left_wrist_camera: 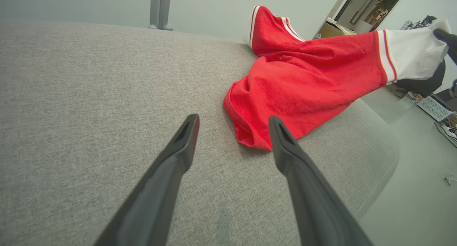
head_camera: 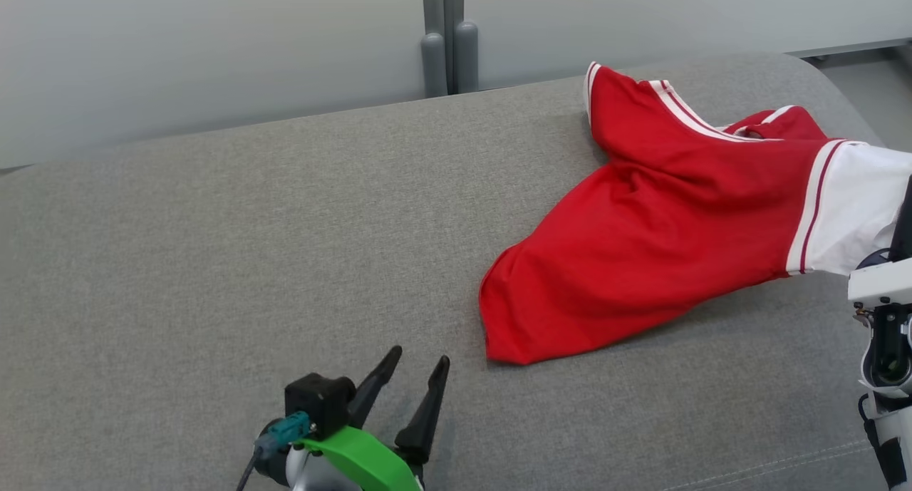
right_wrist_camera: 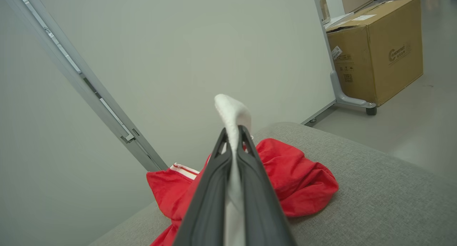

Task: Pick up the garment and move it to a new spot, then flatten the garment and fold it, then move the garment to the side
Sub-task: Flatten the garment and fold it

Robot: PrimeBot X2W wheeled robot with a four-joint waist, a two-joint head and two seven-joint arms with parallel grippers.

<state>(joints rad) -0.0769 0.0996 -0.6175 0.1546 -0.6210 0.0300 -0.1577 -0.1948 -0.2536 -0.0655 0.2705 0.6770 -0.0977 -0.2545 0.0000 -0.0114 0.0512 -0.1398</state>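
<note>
Nearest me, the left gripper point(head_camera: 419, 355) hovers low over the grey cushion point(head_camera: 214, 277), fingers spread wide, nothing between them.

Just beyond it and to the right, the near red hem of the garment point(head_camera: 627, 263) lies on the cushion.

Further right, the right gripper point(right_wrist_camera: 234, 130) is pinched tight on the white end panel point(head_camera: 851, 213). It holds that end off the surface, so the cloth slopes from the grip down to the hem.

Far end: a striped edge point(head_camera: 591, 85) rests near the cushion's back edge, right of the partition post point(head_camera: 445, 35).

My read is that this is the pick-up-and-move step, with one end taken. To do it well I'd bring the left in on the near hem and seat the cloth deep between the fingers. Then I'd raise both ends level so the garment hangs taut and doesn't drag or bunch. The hold on the white looks narrow, so I'd move slowly; a jerk could pull it free.
</note>
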